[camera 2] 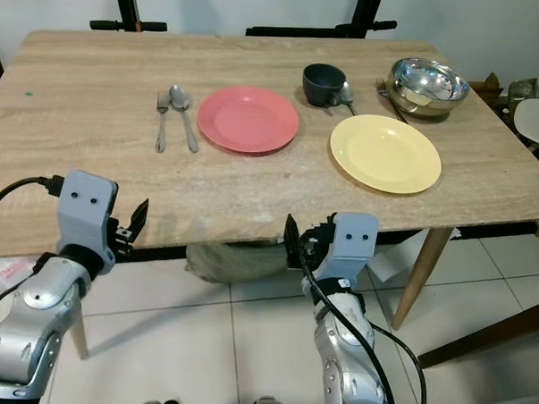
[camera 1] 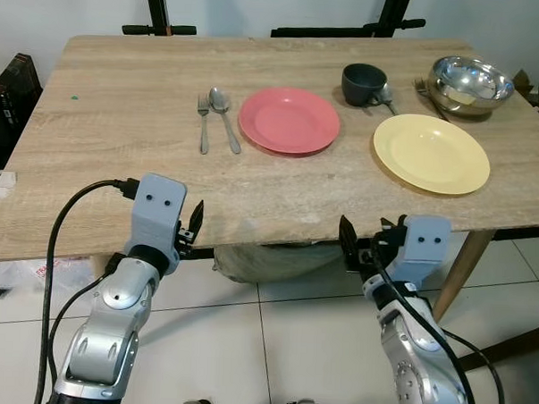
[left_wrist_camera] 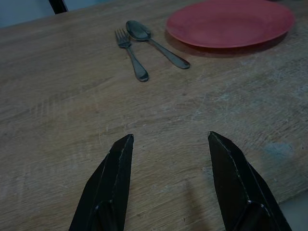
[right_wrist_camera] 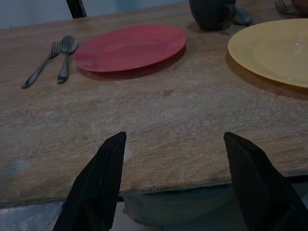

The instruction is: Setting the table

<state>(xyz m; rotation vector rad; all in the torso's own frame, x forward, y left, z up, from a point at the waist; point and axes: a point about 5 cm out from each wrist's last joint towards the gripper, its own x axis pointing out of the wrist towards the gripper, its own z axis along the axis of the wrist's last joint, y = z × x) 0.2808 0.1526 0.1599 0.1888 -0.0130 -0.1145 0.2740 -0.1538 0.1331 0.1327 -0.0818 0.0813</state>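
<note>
On the wooden table (camera 1: 110,159) lies a red plate (camera 1: 289,121) with a fork (camera 1: 203,123) and a spoon (camera 1: 224,118) just to its left. To the right lies a yellow plate (camera 1: 431,153). Behind it stand a dark mug (camera 1: 362,83) and a steel bowl (camera 1: 471,84), with another spoon (camera 1: 386,98) and fork (camera 1: 424,86) between them. My left gripper (camera 1: 192,225) is open and empty at the table's near edge, pointing at the fork and spoon (left_wrist_camera: 156,43). My right gripper (right_wrist_camera: 175,134) is also open and empty, just off the near edge before the two plates.
A light bundle (camera 1: 267,260) sits on the tiled floor under the table. A wooden table leg (camera 1: 459,273) stands right of my right arm. Black stand legs (camera 1: 348,31) lie behind the table. A dark object (camera 1: 5,101) is at the far left.
</note>
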